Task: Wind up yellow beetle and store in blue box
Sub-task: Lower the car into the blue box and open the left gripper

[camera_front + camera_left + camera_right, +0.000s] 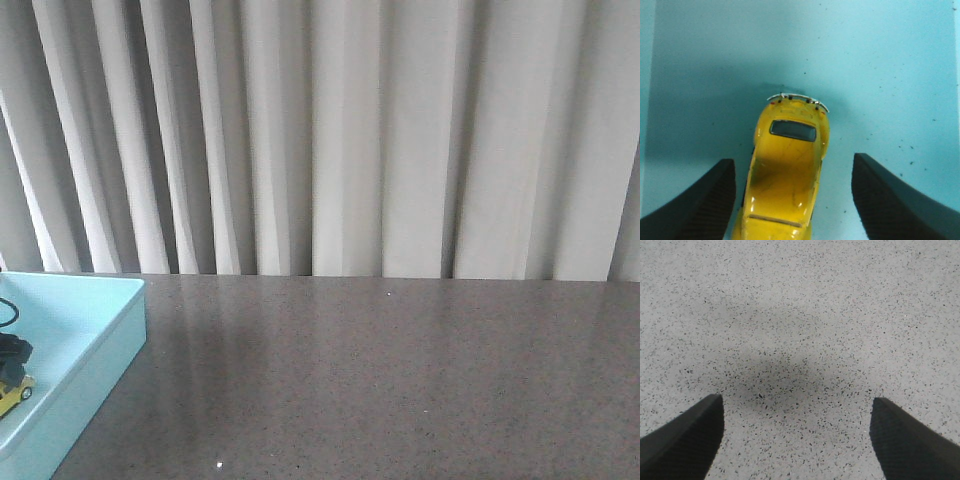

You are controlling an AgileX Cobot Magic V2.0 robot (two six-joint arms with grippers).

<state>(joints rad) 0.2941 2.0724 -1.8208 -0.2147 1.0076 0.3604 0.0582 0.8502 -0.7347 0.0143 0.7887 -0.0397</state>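
Looking forward over the grey speckled table (400, 380), the front view has pleated pale curtains (350, 130) across the back and the blue box (95, 340) at the far left edge, cut off by the frame. Inside it, low at the edge, a bit of the yellow beetle (17, 392) shows under a dark part of the left gripper (12, 355); nothing else stands on the tabletop.

From the left wrist view, the beetle (787, 175) sits on the box's turquoise floor (880, 75), which is dotted with small dark specks. Its chrome bumper (798, 98) points away from the camera. The left gripper (792, 197) is spread wide, its dark ribbed fingers (700, 200) on either side of the car with floor visible between each finger and the body, so it grips nothing.

From the right wrist view, only speckled tabletop (800, 315) lies under the right gripper (797, 437), whose fingers (685, 440) are wide apart and empty, a soft shadow between them.
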